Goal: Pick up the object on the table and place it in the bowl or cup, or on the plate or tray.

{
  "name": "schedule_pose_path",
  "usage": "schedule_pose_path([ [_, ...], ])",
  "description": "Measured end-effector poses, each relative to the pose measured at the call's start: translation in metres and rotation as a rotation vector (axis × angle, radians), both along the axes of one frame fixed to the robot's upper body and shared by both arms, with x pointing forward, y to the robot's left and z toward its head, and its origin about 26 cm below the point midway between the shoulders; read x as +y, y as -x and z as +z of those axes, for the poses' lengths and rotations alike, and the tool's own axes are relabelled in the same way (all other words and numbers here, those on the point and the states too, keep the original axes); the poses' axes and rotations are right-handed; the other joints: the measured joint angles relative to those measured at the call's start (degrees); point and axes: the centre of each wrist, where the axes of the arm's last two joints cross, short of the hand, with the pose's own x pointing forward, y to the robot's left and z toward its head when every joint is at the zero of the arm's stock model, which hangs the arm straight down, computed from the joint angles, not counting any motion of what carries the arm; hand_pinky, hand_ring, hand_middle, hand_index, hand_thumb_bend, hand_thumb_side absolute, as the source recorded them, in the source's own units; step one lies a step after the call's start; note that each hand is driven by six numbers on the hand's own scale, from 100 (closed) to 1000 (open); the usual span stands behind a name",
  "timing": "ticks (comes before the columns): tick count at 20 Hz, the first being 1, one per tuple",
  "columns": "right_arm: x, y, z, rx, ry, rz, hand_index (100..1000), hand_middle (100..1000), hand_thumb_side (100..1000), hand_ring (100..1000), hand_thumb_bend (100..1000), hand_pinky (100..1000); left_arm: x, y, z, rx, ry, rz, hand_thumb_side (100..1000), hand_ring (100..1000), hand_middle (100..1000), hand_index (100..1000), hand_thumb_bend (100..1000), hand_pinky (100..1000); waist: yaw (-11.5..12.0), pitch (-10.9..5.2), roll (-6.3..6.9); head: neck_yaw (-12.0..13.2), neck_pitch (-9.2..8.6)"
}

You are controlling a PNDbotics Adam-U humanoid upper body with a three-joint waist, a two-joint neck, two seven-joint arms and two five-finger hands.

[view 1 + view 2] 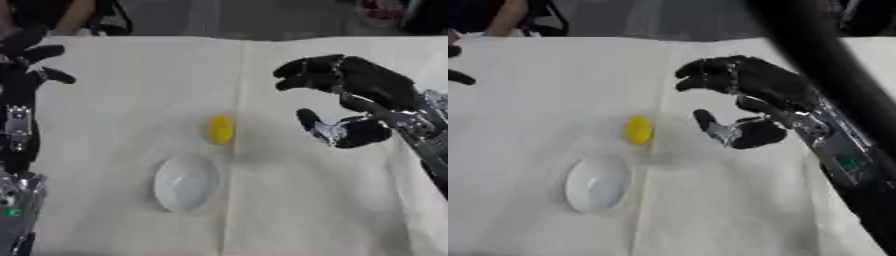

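A small yellow oval object [221, 129] lies on the white cloth near the middle of the table. Just in front of it, toward me, sits a white bowl [185, 183] with nothing in it. My right hand [363, 100] hovers to the right of the yellow object, a short gap away, with fingers and thumb spread and holding nothing. My left hand [26, 55] stays at the far left edge, fingers relaxed and pointing up, away from both objects.
The white cloth [114, 110] covers the table and has a fold line down its middle. The table's far edge runs along the top, with dark floor and chair legs beyond. In the right eye view a dark bar [824, 60] crosses the upper right.
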Motion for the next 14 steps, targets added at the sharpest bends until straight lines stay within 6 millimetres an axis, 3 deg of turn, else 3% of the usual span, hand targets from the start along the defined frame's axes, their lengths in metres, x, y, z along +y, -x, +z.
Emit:
schedule_pose_path([
  [4,0.006,-0.006,-0.006,0.012,0.064,-0.019,939,890,843,804,100,690,-0.001,0.0,-0.001,0.007,-0.009,-0.01,874,739,787,818,271,479,0.2,0.09,-0.28,0.0,0.02],
  [8,0.014,-0.01,-0.001,-0.019,0.145,-0.043,911,772,818,656,100,490,-0.001,0.0,-0.001,0.013,-0.014,-0.016,874,738,787,817,271,477,0.3,0.21,-0.48,0.0,0.04],
  [14,0.024,-0.019,-0.005,-0.065,0.226,-0.082,930,771,785,646,100,461,-0.003,-0.001,-0.002,0.022,-0.019,-0.029,875,732,786,821,270,473,0.7,0.21,-0.84,0.0,0.04],
])
